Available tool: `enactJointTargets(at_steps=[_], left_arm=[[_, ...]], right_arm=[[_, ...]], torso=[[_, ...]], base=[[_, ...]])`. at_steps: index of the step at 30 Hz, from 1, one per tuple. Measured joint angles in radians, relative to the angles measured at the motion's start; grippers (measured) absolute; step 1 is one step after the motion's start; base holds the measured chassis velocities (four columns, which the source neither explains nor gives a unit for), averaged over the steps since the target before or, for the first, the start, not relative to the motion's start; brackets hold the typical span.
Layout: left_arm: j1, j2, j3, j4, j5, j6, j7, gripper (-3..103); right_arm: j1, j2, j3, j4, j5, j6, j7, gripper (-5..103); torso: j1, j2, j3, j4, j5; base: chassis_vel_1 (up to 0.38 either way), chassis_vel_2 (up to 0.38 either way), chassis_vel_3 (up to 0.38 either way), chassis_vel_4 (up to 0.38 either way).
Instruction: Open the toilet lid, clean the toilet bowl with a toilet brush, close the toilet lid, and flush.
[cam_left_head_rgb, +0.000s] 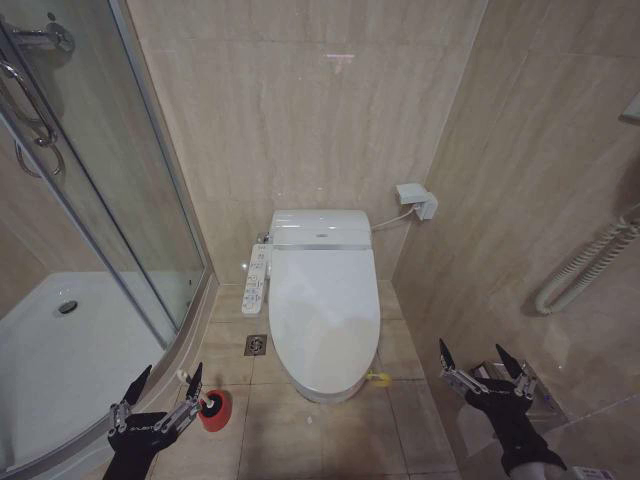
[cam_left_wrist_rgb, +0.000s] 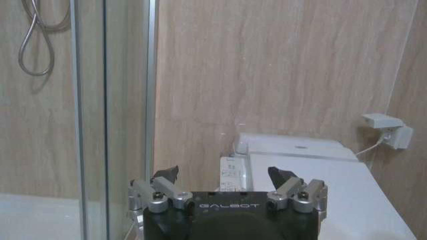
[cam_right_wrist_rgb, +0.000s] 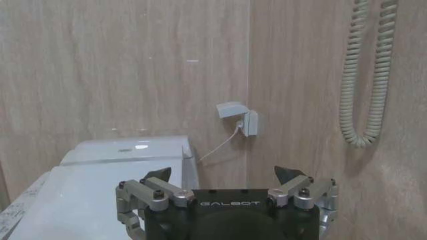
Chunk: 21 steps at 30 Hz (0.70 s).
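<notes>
The white toilet lid (cam_left_head_rgb: 325, 310) lies shut over the toilet bowl, which is hidden beneath it. A small yellow-green strap loop (cam_left_head_rgb: 379, 379) sticks out at the lid's front right edge. A long white button panel (cam_left_head_rgb: 257, 280) runs along the toilet's left side. The toilet brush's red holder cup (cam_left_head_rgb: 214, 409) stands on the floor at the front left, its white handle (cam_left_head_rgb: 185, 378) poking up. My left gripper (cam_left_head_rgb: 166, 385) is open just left of the cup. My right gripper (cam_left_head_rgb: 480, 359) is open, low at the right, apart from the toilet. The lid also appears in the left wrist view (cam_left_wrist_rgb: 347, 195) and the right wrist view (cam_right_wrist_rgb: 100, 200).
A glass shower enclosure (cam_left_head_rgb: 120, 200) with a white tray (cam_left_head_rgb: 50, 350) fills the left side. A floor drain (cam_left_head_rgb: 256, 345) sits left of the toilet. A wall socket (cam_left_head_rgb: 415, 199) and a coiled hose (cam_left_head_rgb: 580, 265) hang on the right walls. Tiled floor lies in front.
</notes>
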Motion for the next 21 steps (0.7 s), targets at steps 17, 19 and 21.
enactJointTargets(at_steps=[17, 19, 21], left_arm=[[0.000, 0.000, 0.000, 0.000, 0.000, 0.000, 0.000, 92], [0.000, 0.000, 0.000, 0.000, 0.000, 0.000, 0.000, 92], [0.000, 0.000, 0.000, 0.000, 0.000, 0.000, 0.000, 92]], right_arm=[[0.000, 0.000, 0.000, 0.000, 0.000, 0.000, 0.000, 100], [0.000, 0.000, 0.000, 0.000, 0.000, 0.000, 0.000, 100], [0.000, 0.000, 0.000, 0.000, 0.000, 0.000, 0.000, 100]], torso=[[0.001, 0.000, 0.000, -0.0001, 0.0000], [0.000, 0.000, 0.000, 0.0000, 0.0000], [0.000, 0.000, 0.000, 0.0000, 0.0000]], base=[[-0.077, 0.090, 0.080, -0.086], [-0.037, 0.015, 0.028, -0.025], [0.000, 0.000, 0.000, 0.000]])
